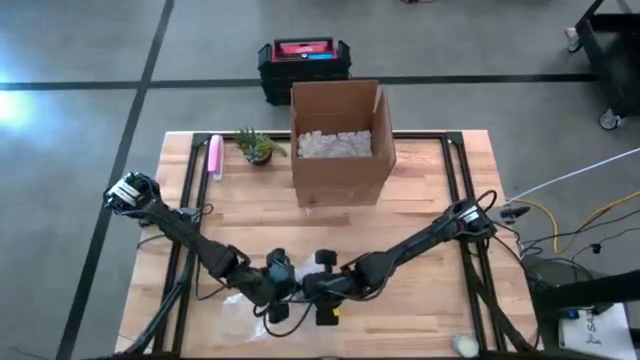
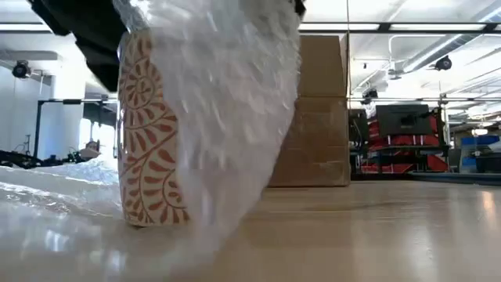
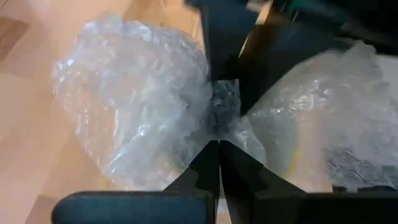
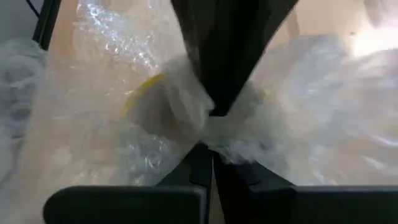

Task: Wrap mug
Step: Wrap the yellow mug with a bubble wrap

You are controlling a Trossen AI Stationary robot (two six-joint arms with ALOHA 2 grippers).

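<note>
A cream mug with a red-brown vine pattern stands upright on its base on the table, near the front edge. Clear bubble wrap is draped over its top and one side, and more of the sheet lies flat on the table. My left gripper and my right gripper meet tip to tip above the mug. Each is shut on a gathered bunch of the wrap. In the wrist views a yellow edge shows through the wrap; the wrap hides the rest of the mug there. My left gripper pinches a gathered bunch of the bubble wrap, several layers, between its two fingers. The wrap lies loose and crumpled to both sides of the pinch. My right gripper's fingers hold the same knot from the opposite side. My right gripper pinches a crumpled bunch of the bubble wrap, several layers, between its two fingers, directly opposite my left gripper's fingertips. The wrap spreads away from the pinch on both sides, over the mug below.
An open cardboard box with white packing fill stands at the far centre of the table. A small potted plant and a pink object sit at the far left. A black and red case is on the floor beyond.
</note>
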